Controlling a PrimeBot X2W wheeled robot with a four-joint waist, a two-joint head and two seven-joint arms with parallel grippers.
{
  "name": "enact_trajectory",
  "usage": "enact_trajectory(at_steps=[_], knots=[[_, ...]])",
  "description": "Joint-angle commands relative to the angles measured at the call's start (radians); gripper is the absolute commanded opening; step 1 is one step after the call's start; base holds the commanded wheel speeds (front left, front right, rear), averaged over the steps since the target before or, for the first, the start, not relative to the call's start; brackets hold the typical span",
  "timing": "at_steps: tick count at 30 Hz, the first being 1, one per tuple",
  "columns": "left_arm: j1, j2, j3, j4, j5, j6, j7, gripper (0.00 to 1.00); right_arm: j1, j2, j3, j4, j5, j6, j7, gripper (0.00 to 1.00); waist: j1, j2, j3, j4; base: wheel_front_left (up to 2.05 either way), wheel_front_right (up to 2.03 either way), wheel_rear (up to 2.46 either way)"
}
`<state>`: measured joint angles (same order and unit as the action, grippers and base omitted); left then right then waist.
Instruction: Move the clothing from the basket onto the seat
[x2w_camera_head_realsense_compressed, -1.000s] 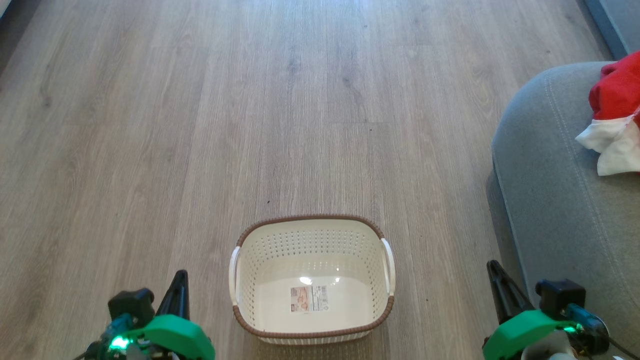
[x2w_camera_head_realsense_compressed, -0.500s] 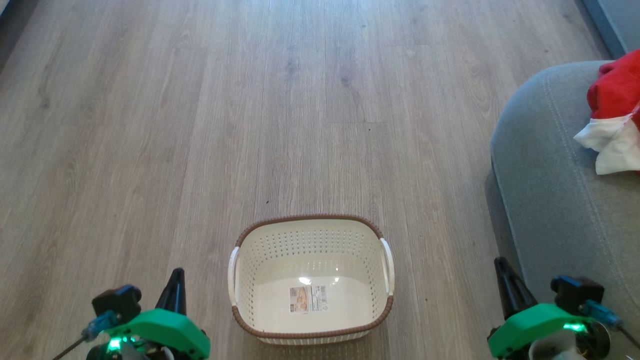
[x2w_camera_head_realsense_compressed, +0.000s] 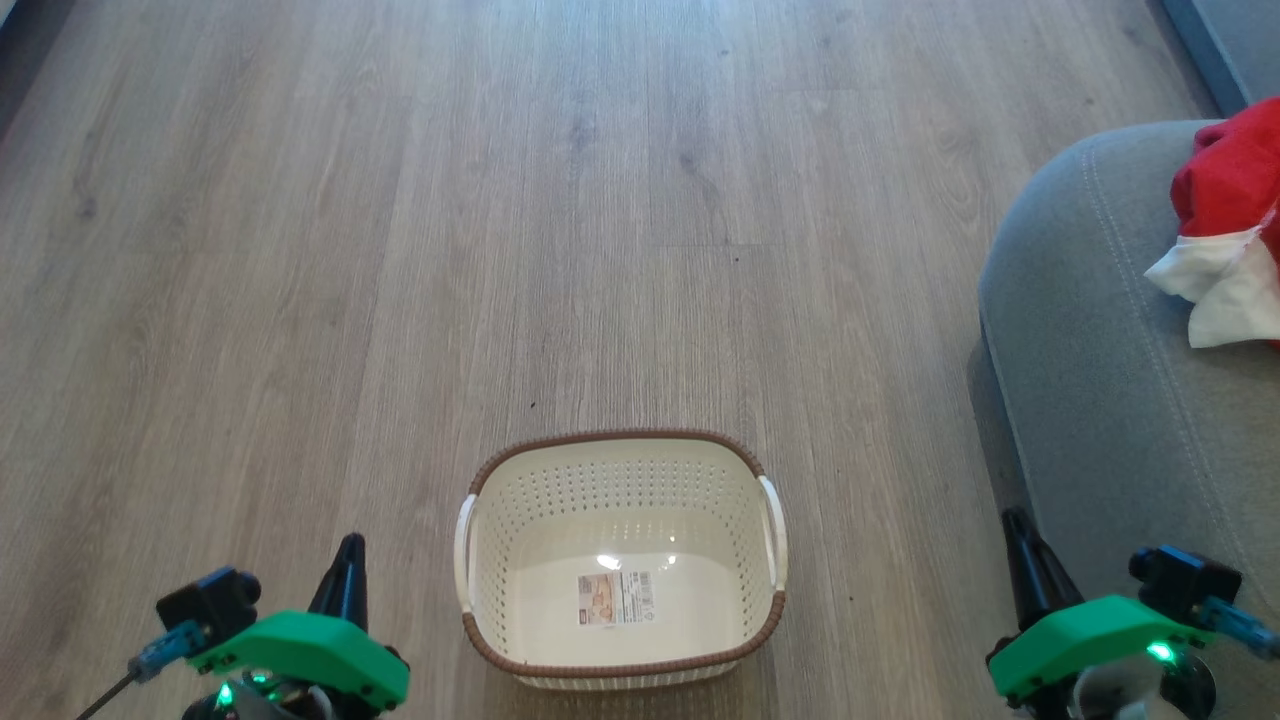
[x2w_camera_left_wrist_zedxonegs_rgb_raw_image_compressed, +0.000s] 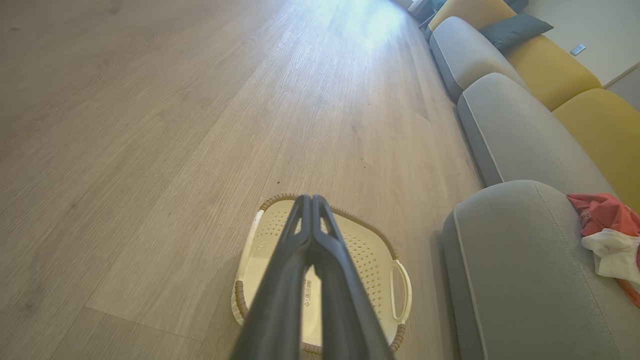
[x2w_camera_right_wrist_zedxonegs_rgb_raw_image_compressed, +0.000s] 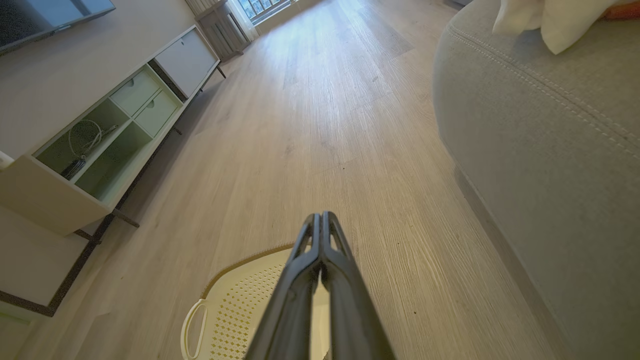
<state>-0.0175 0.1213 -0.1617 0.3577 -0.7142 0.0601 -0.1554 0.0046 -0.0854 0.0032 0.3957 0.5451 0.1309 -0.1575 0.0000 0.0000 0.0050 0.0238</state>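
The cream basket (x2w_camera_head_realsense_compressed: 620, 478) with a brown rim stands on the wood floor, holding nothing but a sticker on its bottom; the left wrist view shows the basket (x2w_camera_left_wrist_zedxonegs_rgb_raw_image_compressed: 370, 250) too, and the right wrist view its corner (x2w_camera_right_wrist_zedxonegs_rgb_raw_image_compressed: 235, 310). Red and white clothing (x2w_camera_head_realsense_compressed: 1225, 250) lies on the grey seat (x2w_camera_head_realsense_compressed: 1100, 380) at the right; the clothing (x2w_camera_left_wrist_zedxonegs_rgb_raw_image_compressed: 607, 230) also shows on the seat (x2w_camera_left_wrist_zedxonegs_rgb_raw_image_compressed: 520, 260). My left gripper (x2w_camera_head_realsense_compressed: 350, 548) is shut and empty, left of the basket. My right gripper (x2w_camera_head_realsense_compressed: 1015, 520) is shut and empty, between basket and seat.
A white low cabinet (x2w_camera_right_wrist_zedxonegs_rgb_raw_image_compressed: 100, 130) with open shelves stands along the left wall in the right wrist view. More grey cushions (x2w_camera_left_wrist_zedxonegs_rgb_raw_image_compressed: 510, 130) and yellow cushions (x2w_camera_left_wrist_zedxonegs_rgb_raw_image_compressed: 545, 70) run along the sofa. Bare wood floor (x2w_camera_head_realsense_compressed: 500, 200) stretches ahead.
Both grippers have turned and shifted slightly outward in the head view. Basket and clothing have not moved.
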Motion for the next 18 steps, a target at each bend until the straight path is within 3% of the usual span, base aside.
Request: enact_trajectory(at_steps=[1, 18], knots=[[-0.051, 0.002, 0.025, -0.037, -0.029, -0.011, 0.008, 0.00, -0.050, 0.000, -0.006, -0.038, 0.036, 0.000, 0.008, 0.00, 0.0000, 0.0000, 0.000, 0.000, 0.00, 0.00, 0.00], [-0.058, -0.011, 0.070, -0.050, -0.181, -0.042, 0.054, 0.00, -0.061, 0.006, -0.026, -0.058, 0.217, 0.000, 0.054, 0.00, 0.0000, 0.0000, 0.000, -0.005, 0.00, 0.00, 0.00]])
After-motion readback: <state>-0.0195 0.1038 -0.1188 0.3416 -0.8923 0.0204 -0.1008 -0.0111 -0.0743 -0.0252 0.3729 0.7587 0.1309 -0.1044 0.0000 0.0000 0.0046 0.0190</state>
